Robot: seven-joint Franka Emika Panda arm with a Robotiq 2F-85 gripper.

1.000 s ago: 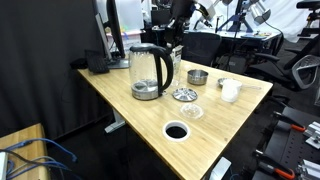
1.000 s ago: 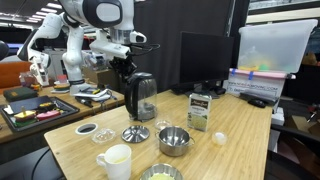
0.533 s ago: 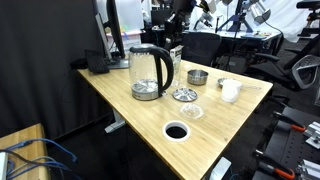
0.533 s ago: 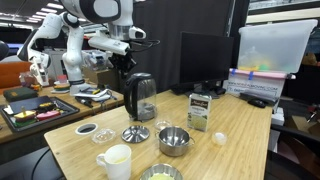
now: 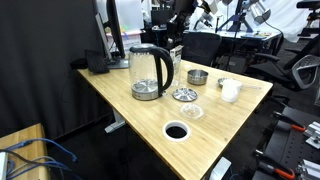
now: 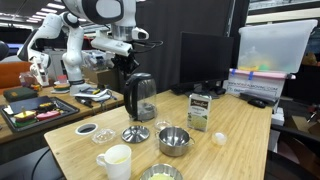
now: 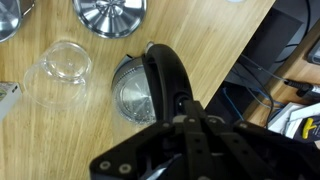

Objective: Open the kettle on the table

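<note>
The kettle (image 5: 150, 72) is clear glass with a black lid, a black curved handle and a silver base. It stands upright at the back of the light wood table (image 5: 215, 140). In both exterior views its lid looks down. My gripper (image 6: 127, 66) hangs just above the kettle (image 6: 140, 97), over the handle side, and touches nothing that I can see. In the wrist view I look down on the kettle top (image 7: 138, 92) and the handle (image 7: 168, 72). My gripper (image 7: 186, 108) has its fingers drawn together and holds nothing.
On the table are a metal bowl (image 6: 173, 139), a white cup (image 6: 116, 160), a round metal piece (image 6: 135, 134), a box (image 6: 200, 110) and a clear glass dish (image 7: 58, 72). A monitor (image 6: 205, 60) stands behind. The cable hole (image 5: 176, 131) is near the front.
The arm has shifted very slightly above the kettle. The kettle and the other things have not moved.
</note>
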